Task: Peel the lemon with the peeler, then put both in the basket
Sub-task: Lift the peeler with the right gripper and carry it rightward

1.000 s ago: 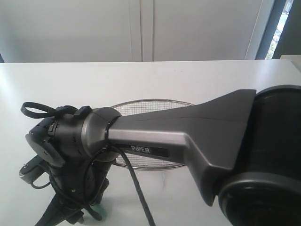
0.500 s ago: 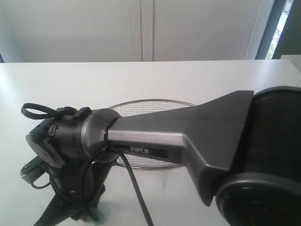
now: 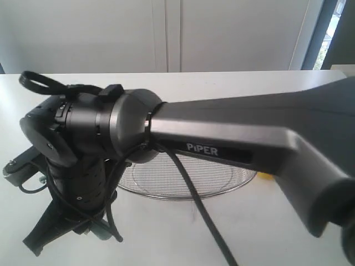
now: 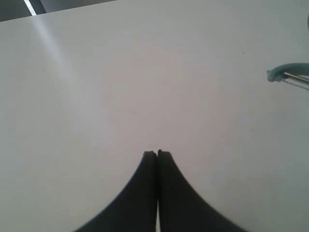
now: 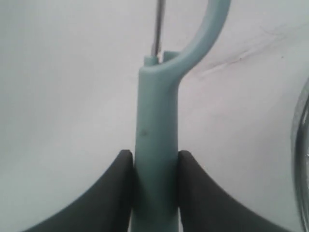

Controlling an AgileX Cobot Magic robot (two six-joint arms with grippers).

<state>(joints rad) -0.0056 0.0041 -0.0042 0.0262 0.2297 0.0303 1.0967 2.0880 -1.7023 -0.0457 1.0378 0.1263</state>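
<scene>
The pale teal peeler [image 5: 157,121] lies lengthwise between my right gripper's [image 5: 154,155] jaws, which are shut on its handle; its Y head and metal blade point away over the white table. The peeler's head [image 4: 285,75] also shows at the edge of the left wrist view, off to one side of my left gripper [image 4: 157,153], which is shut and empty above bare table. The wire mesh basket [image 3: 183,195] sits behind my right arm [image 3: 222,138], which reaches across to the left. A sliver of yellow, the lemon [image 3: 265,176], peeks out by the basket's right side.
The right arm fills most of the exterior view and hides part of the table. The basket's metal rim [image 5: 301,145] runs close beside the right gripper. A white wall and a window strip stand behind the table.
The right jaws have closed on the peeler's handle. The right arm has risen in the exterior view, uncovering more of the basket and the yellow sliver. The left gripper has stayed shut.
</scene>
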